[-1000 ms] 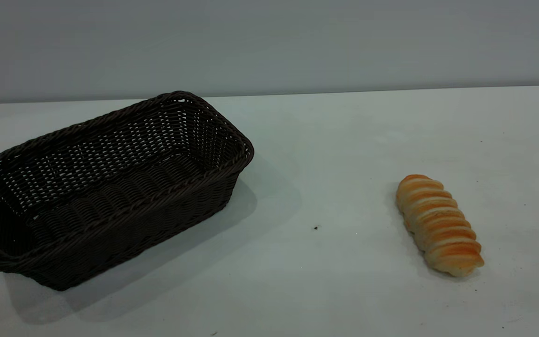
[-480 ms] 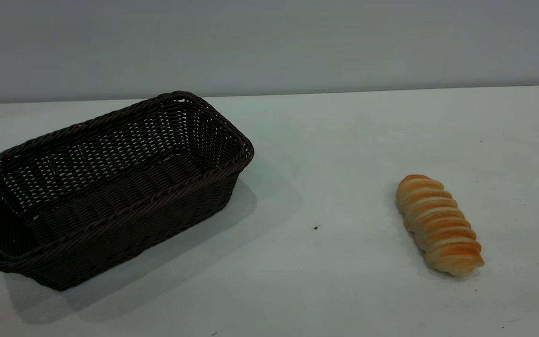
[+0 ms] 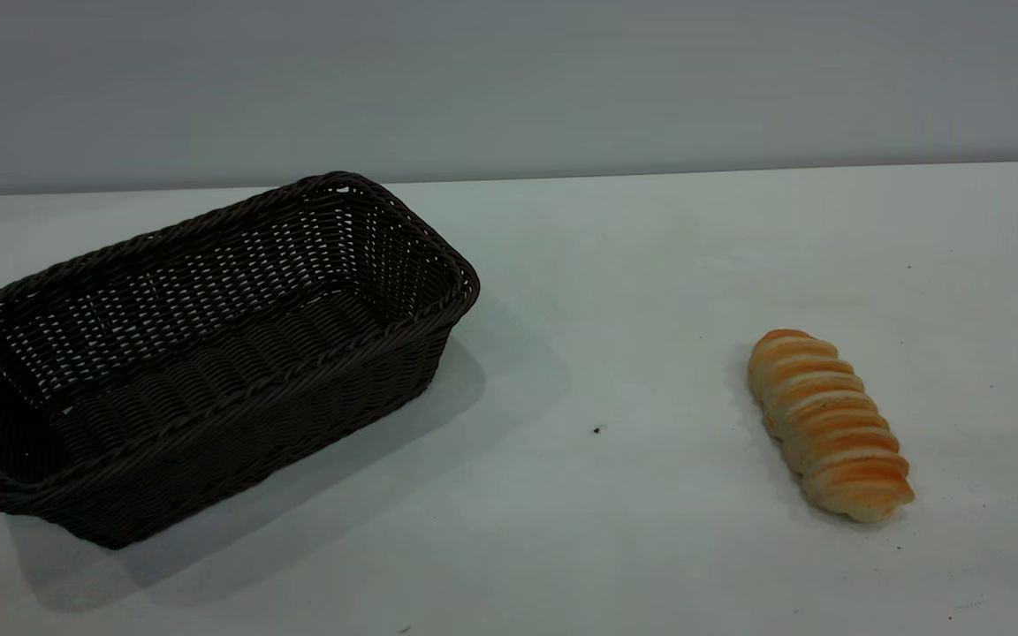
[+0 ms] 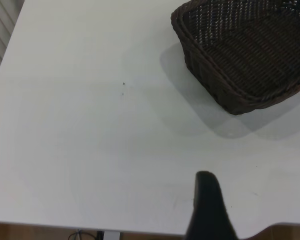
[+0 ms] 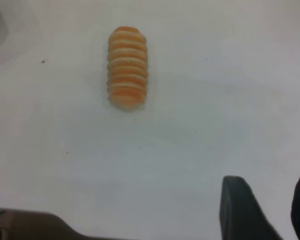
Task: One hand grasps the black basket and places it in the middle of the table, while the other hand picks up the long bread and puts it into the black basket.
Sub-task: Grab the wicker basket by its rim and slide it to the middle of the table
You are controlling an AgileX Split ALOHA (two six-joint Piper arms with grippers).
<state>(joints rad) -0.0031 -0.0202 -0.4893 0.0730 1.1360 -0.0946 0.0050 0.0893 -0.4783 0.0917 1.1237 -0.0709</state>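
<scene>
The black basket [image 3: 235, 393] is a large dark woven basket standing on the left part of the white table [image 3: 615, 548], empty. The long bread [image 3: 827, 424] lies on the table at the right, well apart from the basket. Neither gripper shows in the exterior view. In the left wrist view the left gripper [image 4: 260, 197] hangs over bare table short of the basket [image 4: 225, 95]; only one finger [image 4: 207, 205] shows, with wide empty space beside it. In the right wrist view the right gripper [image 5: 270, 190] is open and empty, some way short of the bread [image 5: 127, 67].
A grey wall runs behind the table's far edge [image 3: 739, 168]. A small dark speck [image 3: 596, 430] lies between basket and bread. The table's near edge [image 4: 285, 227] shows close to the left gripper.
</scene>
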